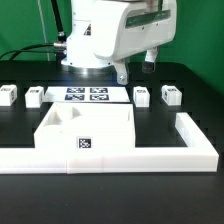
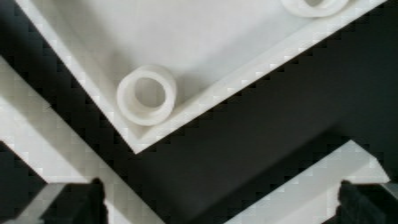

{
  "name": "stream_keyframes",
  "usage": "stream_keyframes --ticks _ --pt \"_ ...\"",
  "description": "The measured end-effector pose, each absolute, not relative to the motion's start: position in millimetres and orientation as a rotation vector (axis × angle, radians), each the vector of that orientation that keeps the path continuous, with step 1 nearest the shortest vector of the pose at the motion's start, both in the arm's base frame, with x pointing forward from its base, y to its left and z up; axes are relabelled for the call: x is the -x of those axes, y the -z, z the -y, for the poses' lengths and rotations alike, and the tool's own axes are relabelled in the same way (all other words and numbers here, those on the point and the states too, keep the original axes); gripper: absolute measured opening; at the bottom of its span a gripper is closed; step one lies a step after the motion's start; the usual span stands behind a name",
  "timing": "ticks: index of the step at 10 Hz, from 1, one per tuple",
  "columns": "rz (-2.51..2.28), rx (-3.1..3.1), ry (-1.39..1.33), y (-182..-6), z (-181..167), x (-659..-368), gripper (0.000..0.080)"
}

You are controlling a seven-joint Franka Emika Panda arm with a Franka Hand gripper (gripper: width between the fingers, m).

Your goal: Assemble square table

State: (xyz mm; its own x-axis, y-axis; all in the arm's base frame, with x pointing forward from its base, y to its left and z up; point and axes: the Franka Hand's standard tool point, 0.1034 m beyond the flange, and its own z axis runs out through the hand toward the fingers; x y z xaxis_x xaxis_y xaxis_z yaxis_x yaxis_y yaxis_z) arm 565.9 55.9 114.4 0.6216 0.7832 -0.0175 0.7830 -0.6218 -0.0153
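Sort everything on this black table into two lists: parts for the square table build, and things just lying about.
For the job:
- large square white plastic tabletop with a tagged edge
- four small white tagged block legs

Just lying about:
- long low white L-shaped wall
- thin flat white marker board
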Motion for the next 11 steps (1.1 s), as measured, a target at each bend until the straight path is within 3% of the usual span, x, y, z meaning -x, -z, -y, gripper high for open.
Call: stream_keyframes --ticks 6,11 --pt "1.365 2.823 -0.035 -113.9 -56 -566 0.0650" --pt "1.768 2.605 0.035 -86.1 -27 -530 0.0650"
